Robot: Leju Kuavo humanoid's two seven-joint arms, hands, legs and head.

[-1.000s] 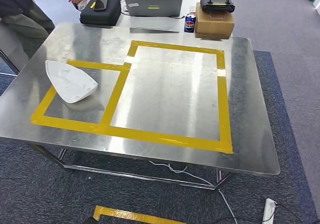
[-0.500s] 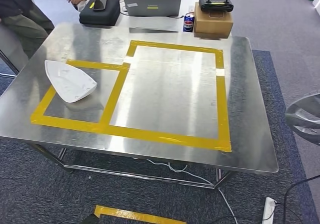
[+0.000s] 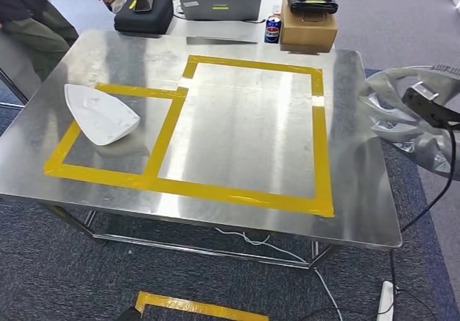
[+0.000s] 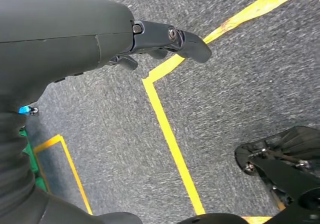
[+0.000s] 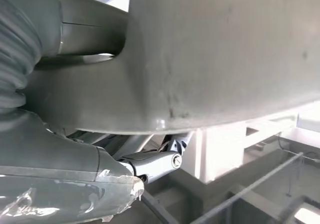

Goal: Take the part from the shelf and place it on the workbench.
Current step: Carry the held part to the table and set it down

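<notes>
the right hand [image 3: 428,105] grips a grey metal part [image 3: 399,109], a curved, ribbed casting, and in the right wrist view its fingers [image 5: 151,164] wrap under the part's broad grey underside. the part hangs in the air just off the right edge of the workbench [image 3: 352,192], level with the far half of the table, a black cable drooping down from the wrist toward the floor.

the left hand [image 4: 166,38] hangs low over the grey carpet, its dark fingers apart and gently curled, holding nothing, with yellow tape lines [image 4: 170,134] on the floor under it.

on the steel workbench, yellow tape marks a large square [image 3: 320,141] and a smaller box on its left. a white shell-like piece [image 3: 100,116] lies in that smaller box, well apart from the grey part.

beyond the far edge sit a black case [image 3: 144,16], a laptop [image 3: 220,5], a drinks can [image 3: 272,30] and a cardboard box [image 3: 308,32] with a black controller on top. people sit at the far left.
</notes>
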